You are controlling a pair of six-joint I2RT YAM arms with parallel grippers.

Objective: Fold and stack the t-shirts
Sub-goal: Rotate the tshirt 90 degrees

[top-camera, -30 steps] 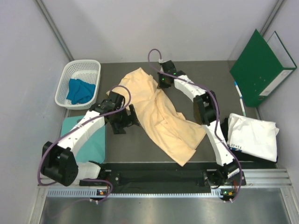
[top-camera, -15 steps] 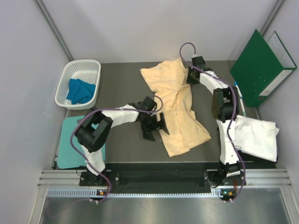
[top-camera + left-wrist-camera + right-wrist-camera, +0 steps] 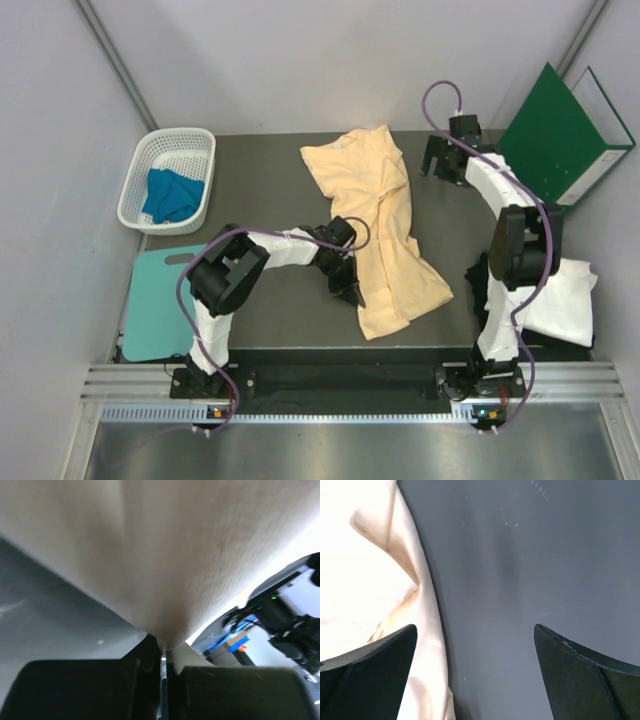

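Observation:
The pale peach t-shirt [image 3: 382, 215] lies crumpled lengthwise in the middle of the table. My left gripper [image 3: 351, 291] is at the shirt's lower left edge and is shut on a fold of that cloth [image 3: 165, 570]; the jaws [image 3: 164, 652] meet with fabric pinched between them. My right gripper [image 3: 441, 162] hovers wide open over bare table just right of the shirt's top corner, whose edge [image 3: 375, 580] shows at the left of its view [image 3: 474, 630]. A white t-shirt [image 3: 568, 300] lies at the right. A blue t-shirt [image 3: 172, 195] sits in the basket.
A white basket [image 3: 190, 143] stands at the back left. A flat teal sheet [image 3: 160, 305] lies at the front left. A stiff green folder [image 3: 555, 140] leans at the back right, close to my right arm. Grey walls enclose the table.
My left gripper has moved right to the peach shirt's edge and shut on it. My right gripper has let go of the shirt's top corner, opened and drawn away to the right.

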